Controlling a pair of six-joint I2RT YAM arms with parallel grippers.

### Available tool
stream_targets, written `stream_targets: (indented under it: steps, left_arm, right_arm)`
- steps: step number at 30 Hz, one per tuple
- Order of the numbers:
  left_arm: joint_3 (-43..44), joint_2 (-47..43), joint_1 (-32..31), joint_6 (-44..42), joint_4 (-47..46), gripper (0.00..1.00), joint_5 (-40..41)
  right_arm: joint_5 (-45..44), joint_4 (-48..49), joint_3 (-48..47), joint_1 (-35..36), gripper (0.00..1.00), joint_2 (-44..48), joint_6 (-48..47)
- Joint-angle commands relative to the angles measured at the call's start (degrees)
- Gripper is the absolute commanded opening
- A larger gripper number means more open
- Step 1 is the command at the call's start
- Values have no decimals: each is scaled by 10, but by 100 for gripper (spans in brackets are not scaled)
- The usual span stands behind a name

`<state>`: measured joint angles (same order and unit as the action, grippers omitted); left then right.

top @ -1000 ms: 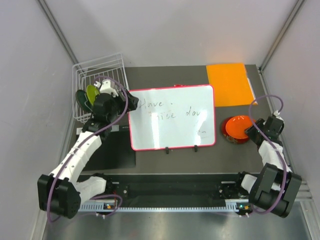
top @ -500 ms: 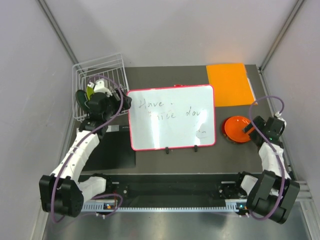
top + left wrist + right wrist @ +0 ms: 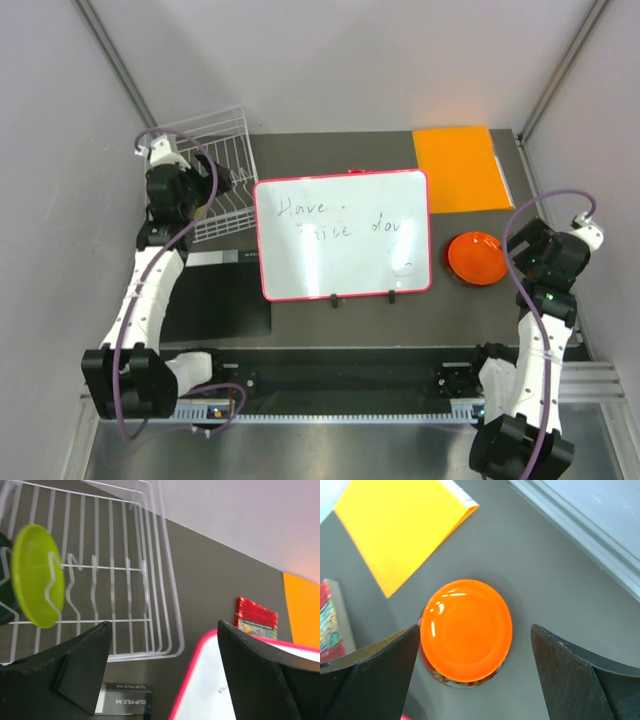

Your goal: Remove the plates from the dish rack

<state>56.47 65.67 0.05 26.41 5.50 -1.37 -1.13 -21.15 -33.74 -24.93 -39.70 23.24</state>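
Right wrist view: right gripper [image 3: 473,628], jaws spread wide with nothing between them, raised above the orange plate [image 3: 466,630], which it was carrying a second ago. That plate now rests on the dark red floral plate [image 3: 465,682] (only a sliver of patterned rim shows beneath), near the orange sheet [image 3: 400,525] and right of the whiteboard [image 3: 342,236].

Left wrist view: left gripper [image 3: 164,630], jaws equally spread and empty, closer to the plates than a second ago. The lime green plate [image 3: 37,575] stands on edge in the dish rack [image 3: 150,580], with the dark green plate [image 3: 6,611] behind it.

Reading: two plates unloaded and stacked, two remaining; the next pick probably falls to the left arm.
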Motion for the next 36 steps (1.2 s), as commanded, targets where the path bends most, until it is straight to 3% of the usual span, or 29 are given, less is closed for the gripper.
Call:
stream_targets:
  steps: [1, 10, 20, 25, 29, 32, 36]
  left_arm:
    - [58, 49, 63, -15, -14, 89, 8]
    - [102, 168, 133, -32, -32, 80, 69]
    - [81, 240, 137, -29, -88, 72, 100]
    - [84, 271, 137, -31, -82, 62, 122]
    - [74, 284, 136, -36, -91, 48, 117]
    - [67, 290, 135, -39, -93, 47, 120]
    - [51, 290, 136, -44, -97, 31, 122]
  right_arm:
    - [53, -18, -32, 2, 91, 7, -18]
    - [103, -4, -16, 4, 91, -5, -18]
    - [121, 14, -9, 8, 91, -23, -17]
    - [127, 19, -5, 9, 91, -29, -14]
    - [128, 25, -5, 10, 91, -33, -16]
    - [132, 25, -5, 10, 91, -38, -16]
    - [133, 27, -1, 12, 91, -38, -16]
